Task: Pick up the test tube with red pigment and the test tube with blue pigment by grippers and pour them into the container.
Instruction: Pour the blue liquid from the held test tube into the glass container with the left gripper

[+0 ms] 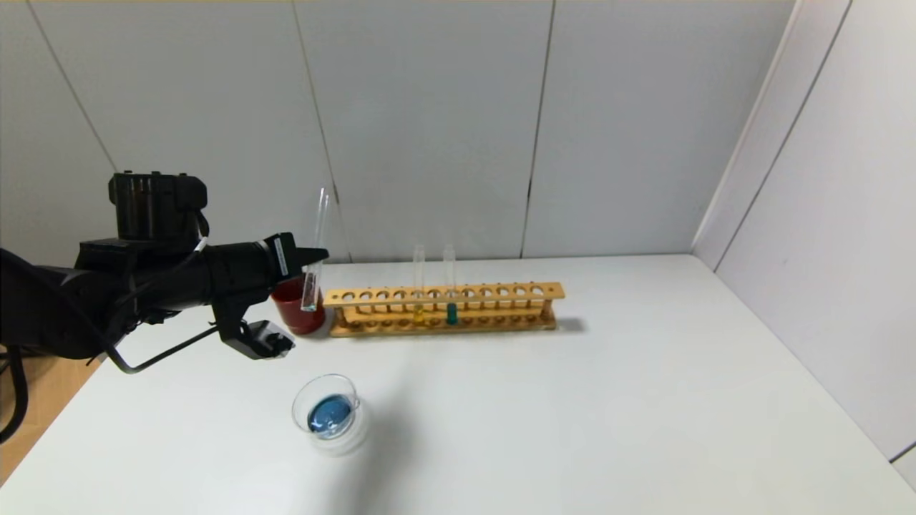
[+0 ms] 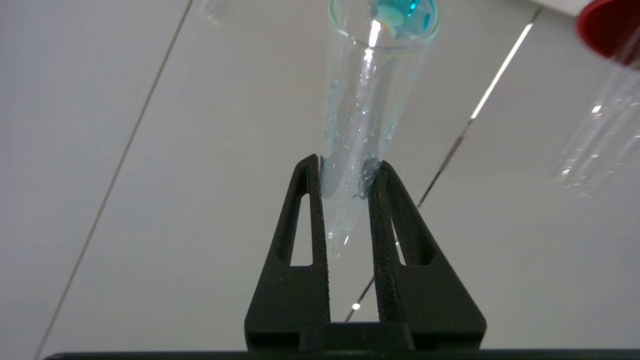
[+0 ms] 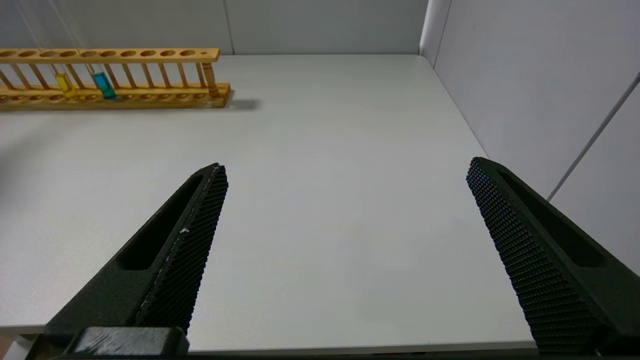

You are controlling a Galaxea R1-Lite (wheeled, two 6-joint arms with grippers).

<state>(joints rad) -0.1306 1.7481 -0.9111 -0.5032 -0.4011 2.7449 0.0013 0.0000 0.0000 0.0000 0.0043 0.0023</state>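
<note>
My left gripper [image 1: 320, 254] is shut on the test tube with blue pigment [image 1: 315, 243] and holds it almost upright in front of the red cup [image 1: 295, 309]. In the left wrist view the fingers [image 2: 312, 200] clamp the glass [image 2: 367, 100]. The tube is streaked with blue droplets and has a little blue liquid at its round end [image 2: 395, 12]. The container [image 1: 336, 438] sits on the table nearer to me, below the gripper, with a pool of blue liquid in it. No tube with red pigment shows. My right gripper [image 3: 345, 167] is open and empty over the table's near right part.
A wooden rack [image 1: 501, 292] stands at the back with a yellow-liquid tube [image 1: 418, 282] and a dark teal tube [image 1: 450, 282]. A second clear, empty-looking tube [image 2: 595, 140] leans at the red cup [image 2: 607, 22]. Grey walls close the back and right.
</note>
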